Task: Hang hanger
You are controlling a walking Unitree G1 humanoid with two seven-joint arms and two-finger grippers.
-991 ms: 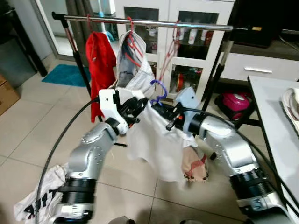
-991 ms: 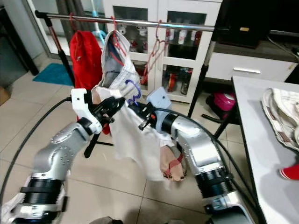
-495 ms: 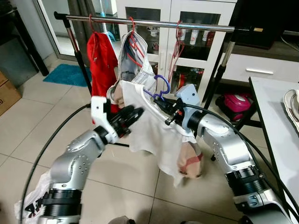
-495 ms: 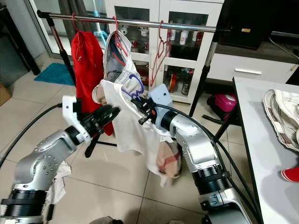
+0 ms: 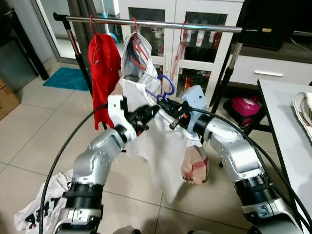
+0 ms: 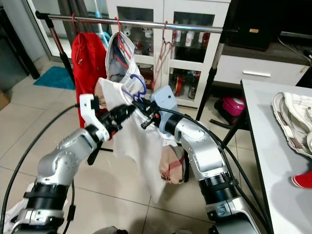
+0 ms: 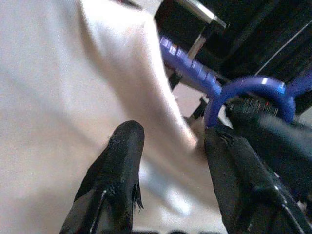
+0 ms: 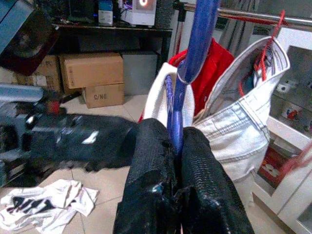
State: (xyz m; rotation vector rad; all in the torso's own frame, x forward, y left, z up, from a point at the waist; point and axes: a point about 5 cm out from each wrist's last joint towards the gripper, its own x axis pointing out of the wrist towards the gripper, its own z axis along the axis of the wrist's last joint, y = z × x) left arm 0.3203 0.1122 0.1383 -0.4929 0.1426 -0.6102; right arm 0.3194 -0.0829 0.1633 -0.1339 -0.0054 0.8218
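A blue hanger carries a white shirt below the metal rack rail. My right gripper is shut on the hanger's neck, just under its hook, and holds it in front of the rack. My left gripper is at the shirt's shoulder, right beside the right gripper. Its fingers stand open against the white cloth, with the blue hook just past them. The hook is below the rail and not on it.
On the rail hang a red garment, light jeans on a red hanger and bare red hangers. A white cabinet stands behind. A white table is at my right. A printed cloth lies on the floor.
My left gripper had dropped away to the lower left half a second ago and has come back up to the shirt's shoulder beside the hanger. The right gripper still holds the hanger.
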